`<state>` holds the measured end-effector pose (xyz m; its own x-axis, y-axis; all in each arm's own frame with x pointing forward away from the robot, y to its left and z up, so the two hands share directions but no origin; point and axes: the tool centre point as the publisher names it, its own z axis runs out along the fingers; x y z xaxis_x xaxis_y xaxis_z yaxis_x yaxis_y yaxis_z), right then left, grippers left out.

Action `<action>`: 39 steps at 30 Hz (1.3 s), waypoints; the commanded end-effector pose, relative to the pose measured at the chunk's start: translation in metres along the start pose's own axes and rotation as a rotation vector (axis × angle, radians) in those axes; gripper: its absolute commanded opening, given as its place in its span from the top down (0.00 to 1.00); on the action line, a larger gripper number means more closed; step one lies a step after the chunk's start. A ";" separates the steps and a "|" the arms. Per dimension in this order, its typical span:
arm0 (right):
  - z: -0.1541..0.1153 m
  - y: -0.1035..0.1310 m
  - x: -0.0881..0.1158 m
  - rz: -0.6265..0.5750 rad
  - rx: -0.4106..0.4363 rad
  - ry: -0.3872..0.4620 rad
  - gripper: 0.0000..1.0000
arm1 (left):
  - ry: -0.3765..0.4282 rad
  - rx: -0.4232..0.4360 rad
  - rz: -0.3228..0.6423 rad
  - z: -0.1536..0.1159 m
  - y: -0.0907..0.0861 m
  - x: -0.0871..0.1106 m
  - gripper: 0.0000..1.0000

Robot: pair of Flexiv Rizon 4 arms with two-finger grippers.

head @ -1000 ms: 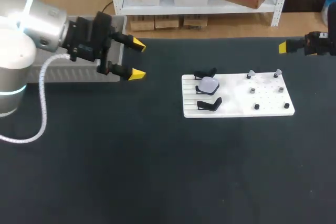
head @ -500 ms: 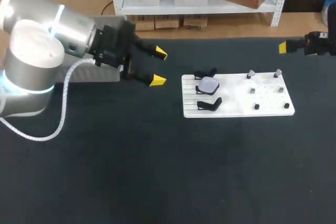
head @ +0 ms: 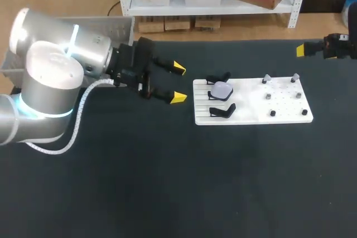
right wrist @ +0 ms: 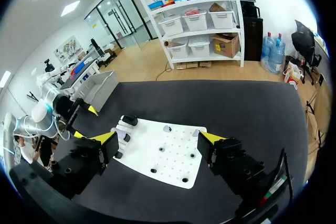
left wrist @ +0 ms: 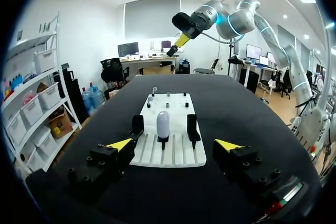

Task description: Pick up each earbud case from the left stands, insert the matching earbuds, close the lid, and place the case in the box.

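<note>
A dark counter spreads wide from its near edge, and a broad stretch of its surface lies between that edge and everything else. Farther in, the left arm comes in from the left side. Its left pincer has its yellow-tipped fingers spread apart, gripping nothing, and points toward a white board. A narrow strip of bare counter separates the fingertips from the board's left edge. The board lies flat, right of the counter's middle and closer to the far edge than to the near one, with dark counter showing on all four sides. Three black stands sit in a row on its grooved left half. The pale earbud case rests upright on the middle stand, directly ahead of the left pincer's open gap in the left wrist view. On the board's right half stand several small pegs. Two small pale pieces sit at its far edge, too small to identify. Beyond the board, at the counter's far right corner, the right pincer hangs above the surface with fingers spread wide, well apart from the board. At the far left edge, a grey box sits partly hidden behind the left arm.
</note>
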<state>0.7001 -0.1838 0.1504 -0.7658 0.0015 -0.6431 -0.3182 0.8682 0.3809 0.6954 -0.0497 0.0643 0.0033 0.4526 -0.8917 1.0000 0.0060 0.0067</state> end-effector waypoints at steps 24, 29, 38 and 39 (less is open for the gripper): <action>0.000 -0.001 0.000 -0.001 -0.006 0.001 0.00 | 0.017 0.104 -0.013 0.055 0.017 0.009 0.35; 0.000 -0.001 0.000 -0.001 -0.006 0.001 0.00 | 0.021 0.105 -0.019 0.059 0.015 0.012 0.57; 0.000 -0.001 0.000 -0.001 -0.006 0.001 0.00 | 0.021 0.109 -0.022 0.068 0.019 0.011 0.52; 0.000 -0.001 0.000 -0.001 -0.006 0.001 0.00 | 0.022 0.110 -0.021 0.069 0.020 0.011 0.52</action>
<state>0.7001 -0.1838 0.1504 -0.7658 0.0015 -0.6431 -0.3182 0.8682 0.3809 0.7110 -0.1014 0.0259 -0.0172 0.4701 -0.8824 0.9954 -0.0755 -0.0596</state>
